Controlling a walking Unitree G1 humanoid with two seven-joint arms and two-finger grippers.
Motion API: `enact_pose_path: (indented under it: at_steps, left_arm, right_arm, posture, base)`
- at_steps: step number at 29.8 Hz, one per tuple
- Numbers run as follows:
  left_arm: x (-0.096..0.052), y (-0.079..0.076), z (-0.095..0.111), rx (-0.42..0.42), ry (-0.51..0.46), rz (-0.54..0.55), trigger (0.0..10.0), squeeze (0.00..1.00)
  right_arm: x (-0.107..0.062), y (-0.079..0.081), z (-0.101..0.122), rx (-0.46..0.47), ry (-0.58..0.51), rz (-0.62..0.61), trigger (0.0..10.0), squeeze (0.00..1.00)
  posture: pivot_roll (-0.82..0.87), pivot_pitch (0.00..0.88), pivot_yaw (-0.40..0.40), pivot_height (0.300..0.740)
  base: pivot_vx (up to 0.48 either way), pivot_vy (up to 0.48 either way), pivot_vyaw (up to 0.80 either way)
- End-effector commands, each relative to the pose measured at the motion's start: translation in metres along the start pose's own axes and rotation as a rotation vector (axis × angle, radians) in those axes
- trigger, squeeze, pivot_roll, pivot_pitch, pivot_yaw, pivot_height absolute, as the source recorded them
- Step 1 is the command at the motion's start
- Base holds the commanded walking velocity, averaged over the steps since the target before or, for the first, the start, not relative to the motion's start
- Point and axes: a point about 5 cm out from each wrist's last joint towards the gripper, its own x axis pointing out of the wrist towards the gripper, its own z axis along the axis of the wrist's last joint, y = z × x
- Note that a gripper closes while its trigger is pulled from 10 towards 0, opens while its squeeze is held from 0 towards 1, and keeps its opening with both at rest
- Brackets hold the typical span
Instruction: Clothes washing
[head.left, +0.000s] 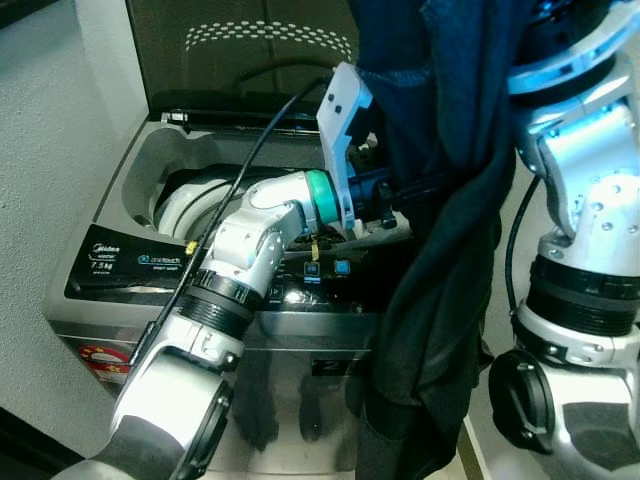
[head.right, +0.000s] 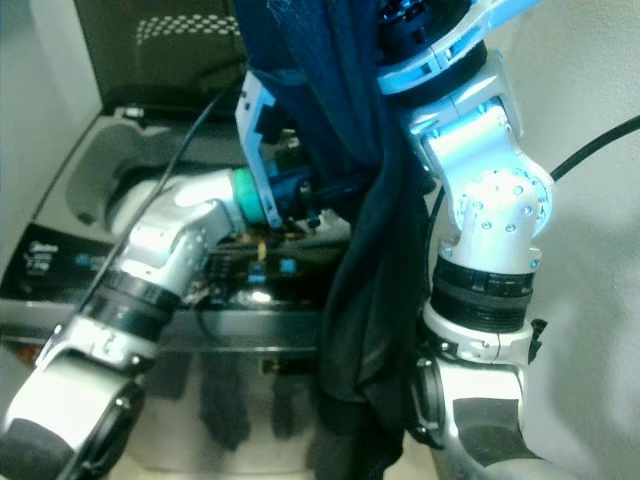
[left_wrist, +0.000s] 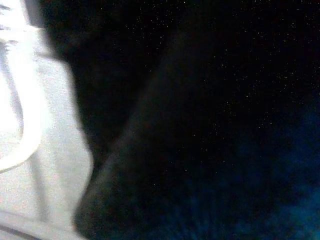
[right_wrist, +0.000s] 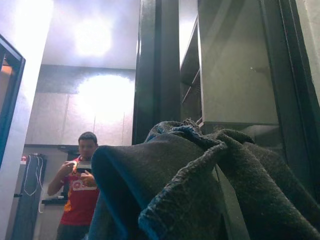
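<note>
Hanging in soft folds before an open top-loading washing machine (head.left: 120, 262): a dark denim garment (head.left: 440, 250).
Machine: glossy black control panel, brushed-steel front, pale round tub rim. Left gripper (head.left: 385, 195), on a silver arm with a teal ring, reaches into the cloth over the panel; its finger state cannot be told. Right gripper is hidden under coarse bunched fabric, grip likewise undeterminable. A person (right_wrist: 80, 187) in red stands far behind.
</note>
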Motion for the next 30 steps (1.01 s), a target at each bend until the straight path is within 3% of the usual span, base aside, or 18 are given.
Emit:
enact_pose_path:
  at_steps: [1,4,5,6,7,9,10,12,15,16,18,19,20,21,23,27,28,30]
  left_arm:
    - [-0.003,0.009,0.004,0.037,-0.003,0.071,0.0,0.00]
    - [-0.010,0.035,0.010,0.143,0.013,0.333,0.0,0.00]
    - [-0.010,0.035,0.010,0.143,0.013,0.333,0.0,0.00]
    - [-0.020,0.050,0.017,0.228,0.028,0.488,10.0,0.00]
    - [-0.020,0.050,0.017,0.228,0.028,0.488,10.0,0.00]
    - [-0.051,0.080,0.039,0.403,0.053,0.797,10.0,0.00]
    - [-0.051,0.080,0.039,0.403,0.053,0.797,10.0,0.00]
    - [-0.071,0.093,0.054,0.496,0.071,0.953,10.0,0.00]
    - [-0.129,0.114,0.093,0.749,0.119,1.306,10.0,0.00]
    - [-0.129,0.114,0.093,0.749,0.119,1.306,10.0,0.00]
    - [-0.164,0.118,0.113,0.887,0.142,1.462,10.0,0.00]
    - [-0.164,0.118,0.113,0.887,0.142,1.462,10.0,0.00]
    - [-0.174,0.118,0.118,0.930,0.150,1.507,10.0,0.00]
    - [-0.174,0.118,0.118,0.930,0.150,1.507,10.0,0.00]
    - [-0.192,0.117,0.122,1.048,0.199,1.582,10.0,0.00]
    - [-0.224,0.112,0.111,1.227,0.300,1.707,10.0,0.00]
    - [-0.224,0.112,0.111,1.227,0.300,1.707,10.0,0.00]
    - [-0.256,0.113,0.074,1.129,0.510,1.745,10.0,0.00]
  right_arm:
    - [0.005,0.009,0.005,-0.005,-0.020,0.057,10.0,0.00]
    - [0.004,0.009,0.005,-0.003,-0.022,0.053,10.0,0.00]
    - [0.004,0.009,0.005,-0.003,-0.022,0.053,10.0,0.00]
    - [0.002,0.009,0.006,-0.008,-0.022,0.046,10.0,0.00]
    - [0.002,0.009,0.006,-0.008,-0.022,0.046,10.0,0.00]
    - [-0.003,0.007,0.008,-0.047,-0.006,0.007,10.0,0.00]
    - [-0.003,0.007,0.008,-0.047,-0.006,0.007,10.0,0.00]
    - [-0.010,0.000,0.005,-0.093,0.024,-0.053,10.0,0.00]
    - [-0.047,-0.037,-0.022,-0.274,0.210,-0.340,10.0,0.00]
    - [-0.047,-0.037,-0.022,-0.274,0.210,-0.340,10.0,0.00]
    - [-0.087,-0.083,-0.065,-0.490,0.480,-0.690,10.0,0.00]
    - [-0.087,-0.083,-0.065,-0.490,0.480,-0.690,10.0,0.00]
    - [-0.101,-0.093,-0.079,-0.587,0.582,-0.774,10.0,0.00]
    - [-0.101,-0.093,-0.079,-0.587,0.582,-0.774,10.0,0.00]
    - [-0.114,-0.106,-0.107,-0.706,0.745,-0.876,10.0,0.00]
    - [-0.102,-0.102,-0.150,-0.780,0.889,-0.827,10.0,0.00]
    - [-0.102,-0.102,-0.150,-0.780,0.889,-0.827,10.0,0.00]
    - [-0.094,-0.091,-0.175,-0.779,0.928,-0.723,10.0,0.00]
  posture:
    - [0.00,0.050,-0.009,0.740]
    - [0.00,0.048,-0.012,0.740]
    - [0.00,0.048,-0.012,0.740]
    - [0.00,0.048,-0.012,0.740]
    - [0.00,0.048,-0.012,0.740]
    - [0.01,0.049,-0.015,0.740]
    - [0.01,0.049,-0.015,0.740]
    - [0.01,0.050,-0.014,0.740]
    - [0.01,0.063,-0.012,0.740]
    - [0.01,0.063,-0.012,0.740]
    - [0.01,0.074,-0.009,0.740]
    - [0.01,0.074,-0.009,0.740]
    - [0.01,0.075,-0.010,0.740]
    - [0.01,0.075,-0.010,0.740]
    - [0.02,0.082,-0.014,0.740]
    - [0.03,0.089,-0.023,0.740]
    - [0.03,0.089,-0.023,0.740]
    - [0.05,0.093,-0.035,0.740]
  base:
    - [0.000,0.000,0.00]
    - [0.000,0.000,0.00]
    - [0.000,0.000,0.00]
    - [0.000,0.000,0.00]
    - [0.000,0.000,0.00]
    - [0.000,0.000,0.00]
    - [0.000,0.000,0.00]
    - [0.000,0.000,0.00]
    - [0.000,0.000,0.00]
    - [0.000,0.000,0.00]
    - [0.000,0.000,0.00]
    - [0.000,0.000,0.00]
    - [0.000,0.000,0.00]
    - [0.000,0.000,0.00]
    - [0.000,0.000,0.00]
    - [0.000,0.000,0.00]
    - [0.000,0.000,0.00]
    - [0.000,0.000,0.00]
